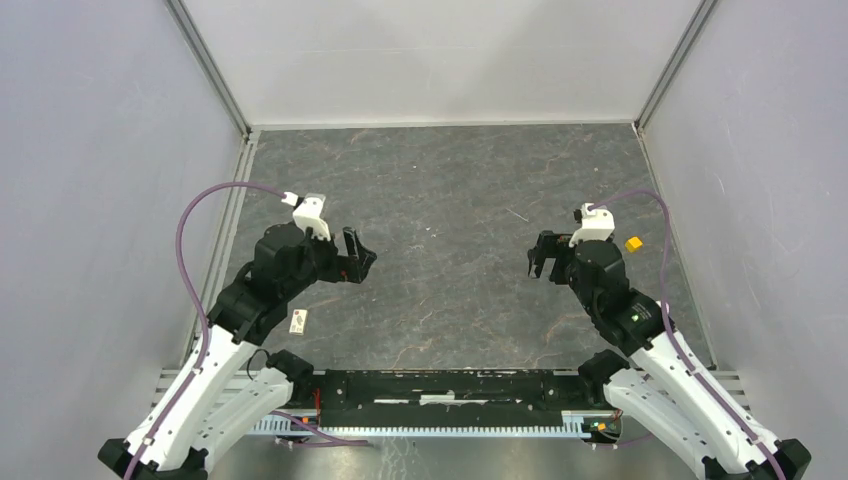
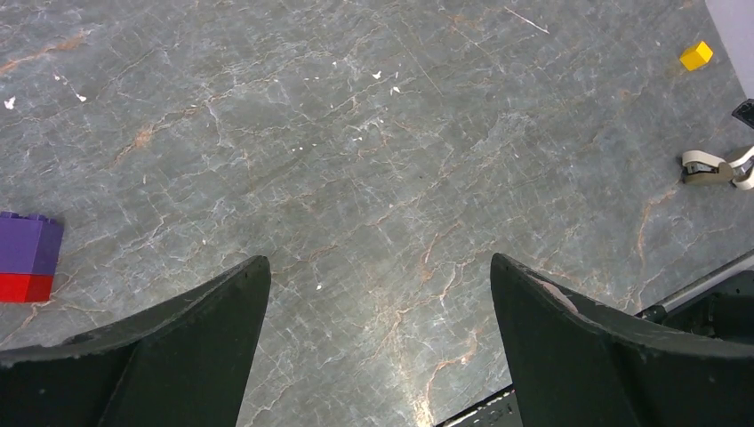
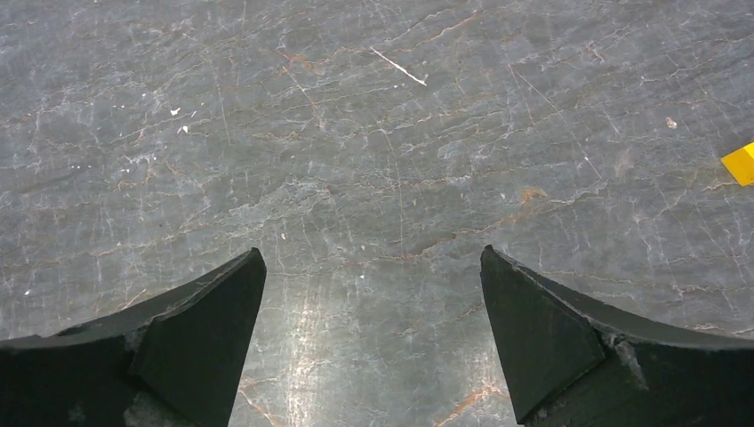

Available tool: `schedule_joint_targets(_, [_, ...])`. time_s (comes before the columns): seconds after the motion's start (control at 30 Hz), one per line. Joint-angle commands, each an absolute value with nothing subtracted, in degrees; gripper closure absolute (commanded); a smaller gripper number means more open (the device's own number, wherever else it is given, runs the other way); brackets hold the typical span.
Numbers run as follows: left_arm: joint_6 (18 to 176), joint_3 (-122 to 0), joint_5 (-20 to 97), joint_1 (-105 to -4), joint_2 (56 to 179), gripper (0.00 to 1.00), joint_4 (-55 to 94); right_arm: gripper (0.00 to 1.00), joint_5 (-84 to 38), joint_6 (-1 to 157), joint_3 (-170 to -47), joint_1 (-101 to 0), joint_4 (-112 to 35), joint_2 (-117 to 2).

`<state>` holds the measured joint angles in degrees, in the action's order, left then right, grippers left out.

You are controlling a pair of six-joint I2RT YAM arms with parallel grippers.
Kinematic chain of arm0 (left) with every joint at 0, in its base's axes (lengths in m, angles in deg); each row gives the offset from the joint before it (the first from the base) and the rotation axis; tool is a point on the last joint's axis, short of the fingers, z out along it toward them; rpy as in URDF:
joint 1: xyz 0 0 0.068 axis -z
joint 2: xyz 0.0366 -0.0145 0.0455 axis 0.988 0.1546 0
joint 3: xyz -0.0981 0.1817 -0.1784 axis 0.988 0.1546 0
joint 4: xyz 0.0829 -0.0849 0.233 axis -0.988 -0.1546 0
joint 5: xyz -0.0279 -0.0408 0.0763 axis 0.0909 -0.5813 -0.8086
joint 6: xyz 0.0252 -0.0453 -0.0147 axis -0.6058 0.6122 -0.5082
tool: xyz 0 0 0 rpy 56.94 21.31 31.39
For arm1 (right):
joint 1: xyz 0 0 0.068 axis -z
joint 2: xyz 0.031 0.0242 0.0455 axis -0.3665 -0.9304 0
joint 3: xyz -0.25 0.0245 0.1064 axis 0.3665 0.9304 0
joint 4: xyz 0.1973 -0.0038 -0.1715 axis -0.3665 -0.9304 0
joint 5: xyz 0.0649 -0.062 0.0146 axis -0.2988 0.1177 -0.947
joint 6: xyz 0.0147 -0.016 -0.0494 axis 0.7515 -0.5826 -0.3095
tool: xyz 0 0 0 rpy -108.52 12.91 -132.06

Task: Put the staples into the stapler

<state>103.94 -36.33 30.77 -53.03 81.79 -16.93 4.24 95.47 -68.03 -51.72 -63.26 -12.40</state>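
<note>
The staples box [image 1: 298,321], tiny, flat and white with dark print, lies on the grey stone table beside my left arm, behind the left gripper. A small grey-and-white stapler shows at the left wrist view's right edge. A thin pale sliver [image 1: 517,214] lies mid-table, also in the right wrist view [image 3: 398,67]; I cannot tell whether it is the staple strip. My left gripper [image 1: 355,255] is open and empty above bare table [image 2: 379,260]. My right gripper [image 1: 545,255] is open and empty too, over bare table [image 3: 372,251]. The two grippers face each other across the middle.
A yellow cube [image 1: 633,243] sits beside the right wrist, also in the left wrist view [image 2: 696,55]. A purple-and-red block [image 2: 27,258] lies at that view's left edge. Grey walls close three sides. The black base rail [image 1: 460,400] runs along the near edge.
</note>
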Motion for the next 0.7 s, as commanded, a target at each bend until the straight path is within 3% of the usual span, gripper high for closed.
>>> schedule_joint_targets(0.0, [100.6,-36.1,30.4,-53.2,80.6,0.0,-14.8,0.02,6.9,97.0,-68.6,-51.6,-63.1,-12.7])
schedule_joint_targets(0.27, [101.2,-35.7,24.1,-53.2,77.9,0.0,-15.3,0.02,14.8,105.4,-69.4,-51.6,-66.3,-15.1])
schedule_joint_targets(0.53, [103.0,-35.7,16.3,-53.2,75.8,0.0,-17.3,0.02,40.6,127.1,-76.4,-51.1,-86.4,-27.2])
schedule_joint_targets(0.67, [102.7,-35.5,16.0,-53.2,76.2,0.0,-17.3,0.02,42.3,129.5,-76.8,-47.9,-85.5,-32.2])
